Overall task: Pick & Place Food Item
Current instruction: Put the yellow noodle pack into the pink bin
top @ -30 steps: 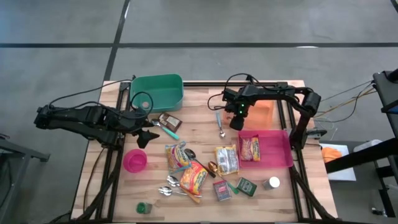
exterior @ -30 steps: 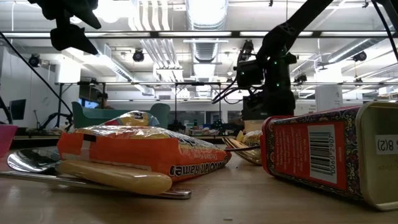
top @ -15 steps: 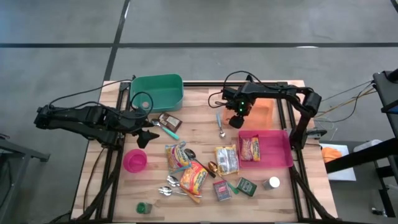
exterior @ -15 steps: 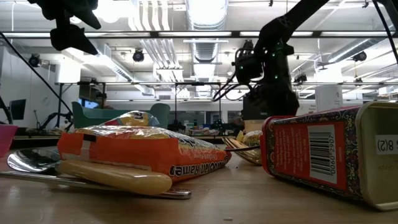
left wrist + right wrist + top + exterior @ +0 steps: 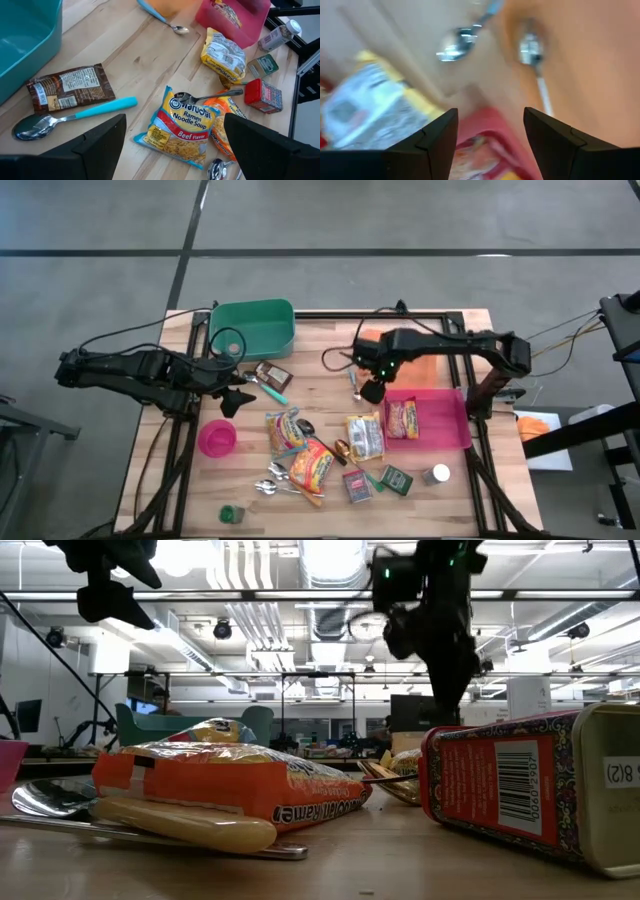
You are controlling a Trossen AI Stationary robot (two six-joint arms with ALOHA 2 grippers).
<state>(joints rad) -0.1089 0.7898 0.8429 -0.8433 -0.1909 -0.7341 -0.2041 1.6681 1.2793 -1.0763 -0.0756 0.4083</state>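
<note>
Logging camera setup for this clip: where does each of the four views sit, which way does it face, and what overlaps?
High: overhead, straight down on the table; both arms show.
Low: table-top height, level into the room past an orange noodle packet; arms overhead.
Left wrist: on the left arm, over the beef ramen packet; its open left gripper shows.
Right wrist: on the right arm, above the pink bin; its open right gripper shows.
Shared: high and left wrist both show the teal-handled spoon.
</note>
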